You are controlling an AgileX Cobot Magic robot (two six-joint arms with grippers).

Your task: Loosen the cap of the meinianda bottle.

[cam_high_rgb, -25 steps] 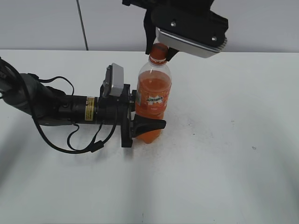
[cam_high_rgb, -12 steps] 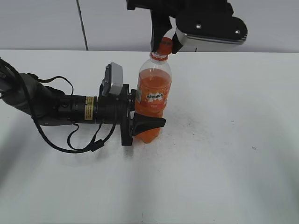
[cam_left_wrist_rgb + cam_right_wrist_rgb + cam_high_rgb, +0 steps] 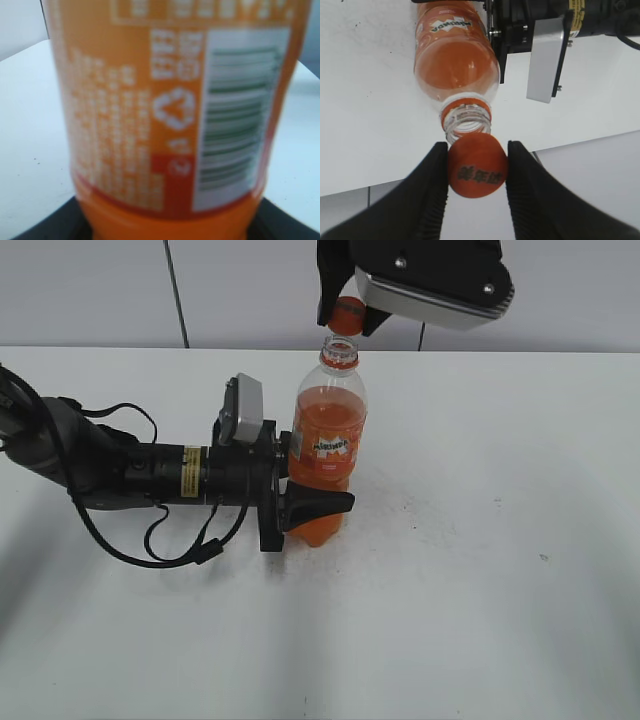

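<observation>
The meinianda bottle (image 3: 328, 445) stands upright on the white table, clear plastic with orange drink and an orange label. My left gripper (image 3: 305, 508) is shut on its lower body from the left; the left wrist view shows only the label (image 3: 170, 110) close up. My right gripper (image 3: 347, 315) is shut on the orange cap (image 3: 348, 314) and holds it just above the open threaded neck (image 3: 339, 352). In the right wrist view the cap (image 3: 478, 171) sits between the two black fingers, off the open neck (image 3: 466, 117).
The left arm (image 3: 130, 475) with its cables lies across the table's left side. The white table (image 3: 480, 570) runs to the right and front. A grey wall stands behind.
My right gripper has risen with the cap in it. The cap has come off the bottle's neck, which now stands open. The left gripper and bottle have not moved.
</observation>
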